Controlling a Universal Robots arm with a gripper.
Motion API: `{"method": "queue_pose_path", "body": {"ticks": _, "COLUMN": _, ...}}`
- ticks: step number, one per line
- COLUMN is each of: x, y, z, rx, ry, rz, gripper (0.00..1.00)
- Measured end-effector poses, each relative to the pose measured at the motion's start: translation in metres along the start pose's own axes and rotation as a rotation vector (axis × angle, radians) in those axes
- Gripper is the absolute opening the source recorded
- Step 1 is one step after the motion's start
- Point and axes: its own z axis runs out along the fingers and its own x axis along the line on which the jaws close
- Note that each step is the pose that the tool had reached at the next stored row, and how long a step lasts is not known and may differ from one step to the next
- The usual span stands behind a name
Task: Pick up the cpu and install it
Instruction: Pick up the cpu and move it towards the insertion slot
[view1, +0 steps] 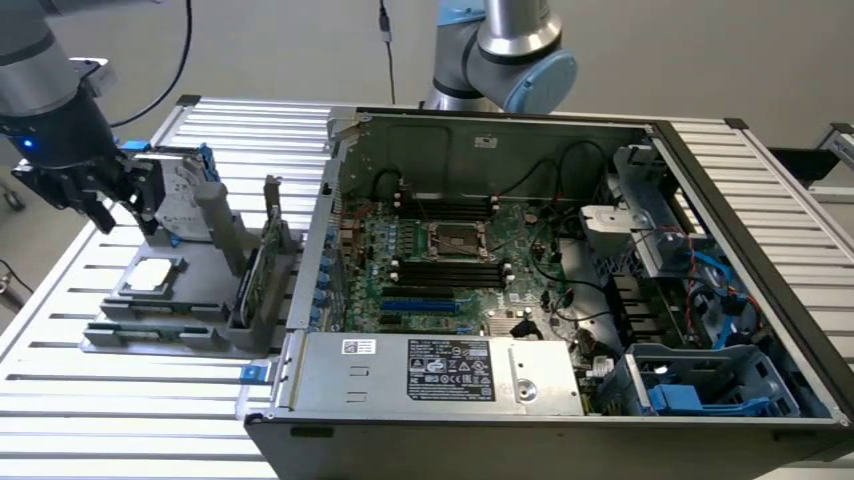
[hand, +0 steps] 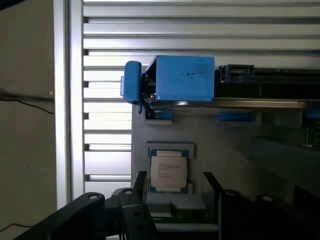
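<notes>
A slatted desk (view1: 80, 390) is occupied by an open computer case (view1: 747, 190) and, at the exterior view's left, a grey holder (view1: 187, 300). The claw (view1: 123, 222) is held above the holder, fingers parted, nothing gripped. The cpu (hand: 169, 171) is seated flat in the holder's recess, below the claw.

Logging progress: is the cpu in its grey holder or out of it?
In: the cpu lies flat in a recess of the grey holder, outside the computer case.
</notes>
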Motion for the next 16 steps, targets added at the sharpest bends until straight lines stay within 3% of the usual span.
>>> {"method": "queue_pose_path", "body": {"ticks": 5, "x": -0.001, "y": -0.0066, "z": 0.0091, "rx": -0.0002, "ry": -0.0003, "rz": 0.000, "gripper": 0.56}}
{"method": "queue_pose_path", "body": {"ticks": 16, "x": -0.004, "y": -0.0093, "z": 0.0288, "rx": -0.0001, "ry": -0.0004, "rz": 0.003, "gripper": 0.56}}
